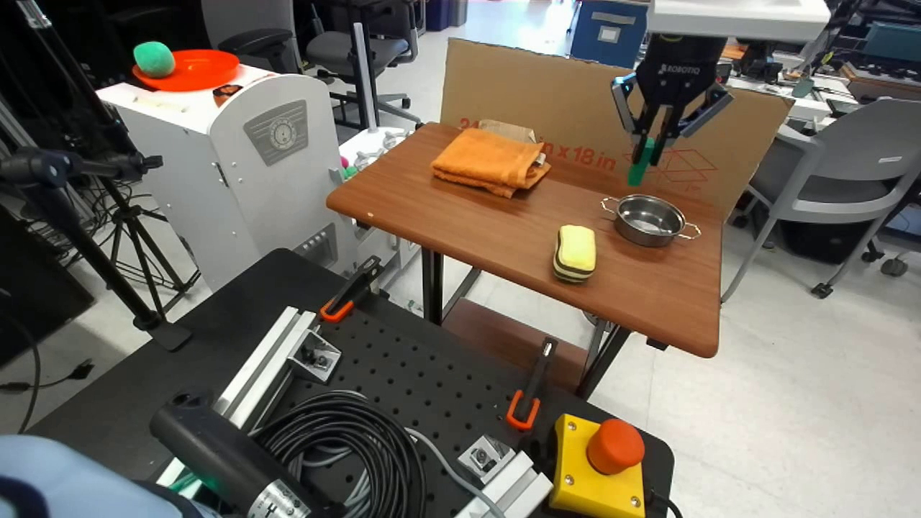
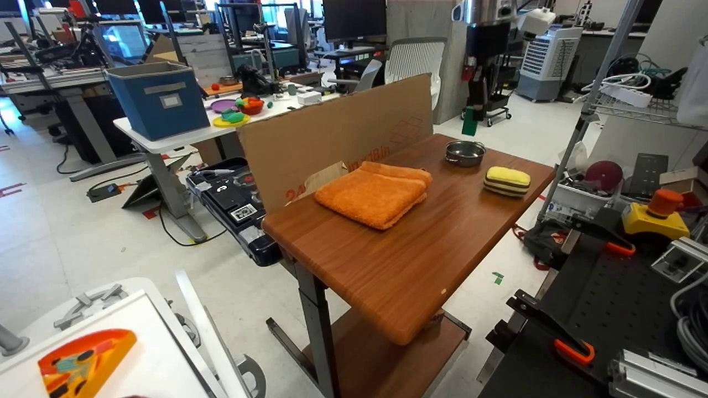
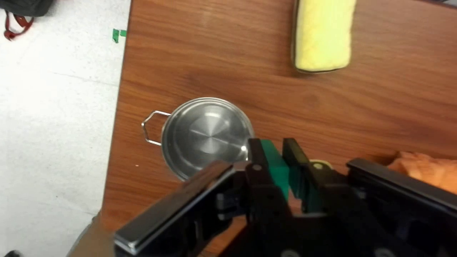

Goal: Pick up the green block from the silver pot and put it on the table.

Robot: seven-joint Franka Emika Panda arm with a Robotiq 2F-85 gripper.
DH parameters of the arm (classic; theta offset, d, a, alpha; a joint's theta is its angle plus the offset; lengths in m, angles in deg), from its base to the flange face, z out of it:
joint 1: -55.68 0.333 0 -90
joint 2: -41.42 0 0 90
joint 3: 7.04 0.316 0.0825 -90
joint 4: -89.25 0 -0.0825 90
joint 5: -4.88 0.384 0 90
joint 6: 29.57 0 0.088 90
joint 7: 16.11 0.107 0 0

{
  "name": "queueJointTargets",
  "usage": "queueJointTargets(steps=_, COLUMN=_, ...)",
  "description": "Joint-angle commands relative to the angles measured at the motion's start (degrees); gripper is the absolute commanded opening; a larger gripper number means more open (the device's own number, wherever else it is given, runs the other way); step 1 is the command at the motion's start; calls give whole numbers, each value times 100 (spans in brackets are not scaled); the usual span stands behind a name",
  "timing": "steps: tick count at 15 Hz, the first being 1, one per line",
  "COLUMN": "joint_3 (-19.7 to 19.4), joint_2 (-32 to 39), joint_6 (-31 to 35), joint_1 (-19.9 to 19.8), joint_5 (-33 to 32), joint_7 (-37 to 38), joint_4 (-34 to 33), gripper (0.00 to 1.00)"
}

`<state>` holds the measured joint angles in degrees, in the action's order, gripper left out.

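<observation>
"How far is the gripper closed?"

"To the width of the green block, clamped in midair, higher than the pot."

"And around the pot?"

"The yellow pad is set near it, the orange towel well apart; all three are borne by the table."

A pale floor, glaringly lit at its far end, carries a grey wheeled chair. In an exterior view, a white slat-backed chair stands before a concrete pillar, near an evaporative cooler.
</observation>
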<state>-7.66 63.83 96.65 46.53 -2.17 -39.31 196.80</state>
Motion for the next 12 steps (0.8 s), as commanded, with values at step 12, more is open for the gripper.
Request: queueJointTargets(steps=12, joint_3=586, joint_2=-544, joint_6=916, joint_1=1365, joint_5=-67, joint_7=1081, joint_4=2096, gripper=5)
